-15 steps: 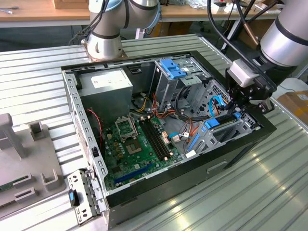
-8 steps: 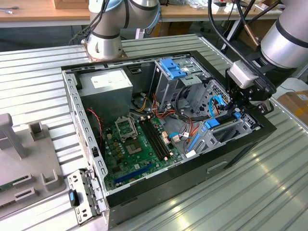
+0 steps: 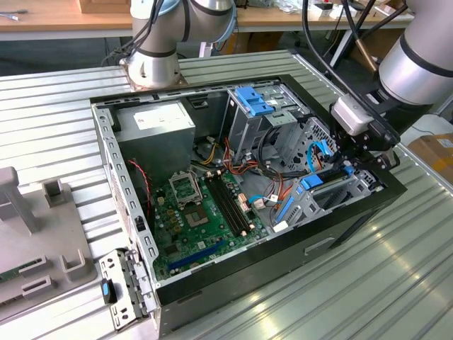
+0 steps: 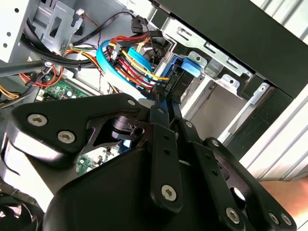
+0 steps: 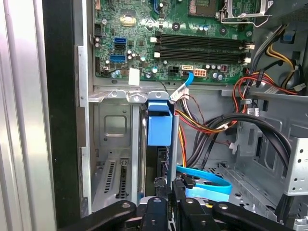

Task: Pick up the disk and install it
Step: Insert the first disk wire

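Note:
The disk (image 5: 158, 126), dark with bright blue rails and a blue end tab, stands on edge in the metal drive bay (image 5: 113, 144) at the corner of the open computer case (image 3: 212, 283). In the exterior view its blue tab (image 3: 311, 181) shows at the case's right side. My gripper (image 5: 171, 186) reaches down into that bay from above (image 3: 354, 157). Its black fingers (image 4: 161, 113) are drawn close together and press against the disk's near end.
Red, yellow and black wires and a flat blue cable (image 5: 207, 179) crowd the space beside the bay. A green motherboard (image 3: 202, 209) fills the case floor, with a tall grey cage with a blue top (image 3: 251, 106) and a grey labelled box (image 3: 159, 122) behind. A second arm's base (image 3: 152, 60) stands behind the case.

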You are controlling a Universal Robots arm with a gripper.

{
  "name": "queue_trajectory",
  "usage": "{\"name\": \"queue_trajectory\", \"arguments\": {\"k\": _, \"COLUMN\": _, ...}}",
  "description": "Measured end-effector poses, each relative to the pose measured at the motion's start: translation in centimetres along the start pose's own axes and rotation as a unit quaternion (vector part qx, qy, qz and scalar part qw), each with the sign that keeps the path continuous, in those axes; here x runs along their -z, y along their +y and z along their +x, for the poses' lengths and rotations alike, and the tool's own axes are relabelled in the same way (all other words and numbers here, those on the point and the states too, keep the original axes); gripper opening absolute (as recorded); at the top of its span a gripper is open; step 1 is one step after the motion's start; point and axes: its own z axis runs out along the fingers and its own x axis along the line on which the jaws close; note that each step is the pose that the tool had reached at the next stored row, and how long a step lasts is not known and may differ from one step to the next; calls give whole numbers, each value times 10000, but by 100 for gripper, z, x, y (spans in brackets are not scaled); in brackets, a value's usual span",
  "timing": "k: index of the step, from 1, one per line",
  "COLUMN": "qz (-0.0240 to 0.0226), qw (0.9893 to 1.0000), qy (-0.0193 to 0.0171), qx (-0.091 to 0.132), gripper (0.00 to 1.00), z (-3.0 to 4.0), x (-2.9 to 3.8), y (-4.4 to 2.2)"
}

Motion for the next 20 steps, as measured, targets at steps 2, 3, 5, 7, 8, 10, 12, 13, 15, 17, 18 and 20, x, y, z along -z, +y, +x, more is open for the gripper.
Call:
{"name": "queue_trajectory", "arguments": {"k": 2, "qz": 2, "qw": 10000, "qy": 2, "qx": 0, "gripper": 16, "z": 2, "x": -13, "y": 3}}
{"name": "queue_trajectory", "arguments": {"k": 3, "qz": 1, "qw": 10000, "qy": 3, "qx": 0, "gripper": 16, "z": 2, "x": -12, "y": 3}}
{"name": "queue_trajectory", "arguments": {"k": 5, "qz": 1, "qw": 10000, "qy": 3, "qx": 0, "gripper": 16, "z": 2, "x": -13, "y": 3}}
{"name": "queue_trajectory", "arguments": {"k": 7, "qz": 4, "qw": 10000, "qy": 2, "qx": -1, "gripper": 16, "z": 3, "x": -21, "y": 18}}
{"name": "queue_trajectory", "arguments": {"k": 8, "qz": 4, "qw": 10000, "qy": 1, "qx": 0, "gripper": 16, "z": 4, "x": -26, "y": 20}}
{"name": "queue_trajectory", "arguments": {"k": 10, "qz": 12, "qw": 10000, "qy": 2, "qx": 1, "gripper": 16, "z": 6, "x": -48, "y": 23}}
{"name": "queue_trajectory", "arguments": {"k": 12, "qz": 19, "qw": 10000, "qy": 5, "qx": 2, "gripper": 16, "z": 7, "x": -51, "y": 24}}
{"name": "queue_trajectory", "arguments": {"k": 13, "qz": 23, "qw": 10000, "qy": 7, "qx": 3, "gripper": 16, "z": 7, "x": -53, "y": 24}}
{"name": "queue_trajectory", "arguments": {"k": 15, "qz": 36, "qw": 10000, "qy": 29, "qx": 8, "gripper": 16, "z": 7, "x": -53, "y": 27}}
{"name": "queue_trajectory", "arguments": {"k": 17, "qz": 39, "qw": 10000, "qy": 35, "qx": -9, "gripper": 16, "z": 7, "x": -53, "y": 27}}
{"name": "queue_trajectory", "arguments": {"k": 18, "qz": 43, "qw": 10000, "qy": 42, "qx": -51, "gripper": 16, "z": 7, "x": -53, "y": 27}}
{"name": "queue_trajectory", "arguments": {"k": 20, "qz": 45, "qw": 10000, "qy": 44, "qx": -66, "gripper": 16, "z": 7, "x": -52, "y": 34}}
